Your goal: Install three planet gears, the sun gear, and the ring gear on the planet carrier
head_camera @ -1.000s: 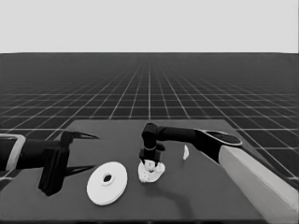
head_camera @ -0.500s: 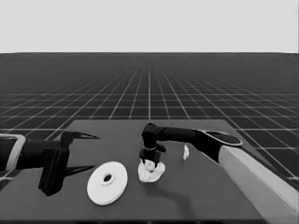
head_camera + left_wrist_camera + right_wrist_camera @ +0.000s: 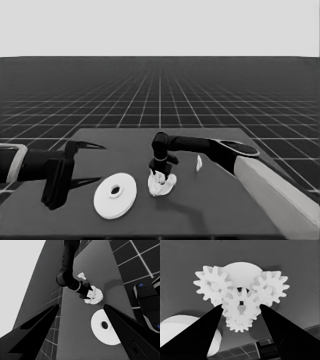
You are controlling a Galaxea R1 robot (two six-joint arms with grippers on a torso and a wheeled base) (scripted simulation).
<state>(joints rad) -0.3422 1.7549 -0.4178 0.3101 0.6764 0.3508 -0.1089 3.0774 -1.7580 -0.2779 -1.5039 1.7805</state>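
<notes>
The right end effector has turned a little in place since the earlier head views: it still hangs over the cluster of gears on the smaller round part (image 3: 162, 184), near the middle of the surface (image 3: 220, 210). Its right wrist view shows the two fingers (image 3: 205, 335) spread to either side of the middle gear (image 3: 240, 305), the pads touching or almost touching that gear's teeth; whether they truly pinch it cannot be told. Around that middle gear, one planet gear (image 3: 212, 285) lies to one side, a second planet gear (image 3: 269, 288) to the other, and a third gear (image 3: 238, 323) shows partly beneath the middle one, nearest the wrist. All four rest on the smaller round part, whose pale rim rises beyond them. Just beside the right end effector, toward the left arm, lies the larger round part (image 3: 115, 195), flat on the surface with its centre hole showing, apart from the gear cluster. On the other side of the right end effector, a little farther back, a thin white piece (image 3: 199, 162) stands clear of everything else. Well out at the surface's left end, the left end effector (image 3: 85, 164) waits with its fingers (image 3: 37, 325) spread wide and nothing between them.
</notes>
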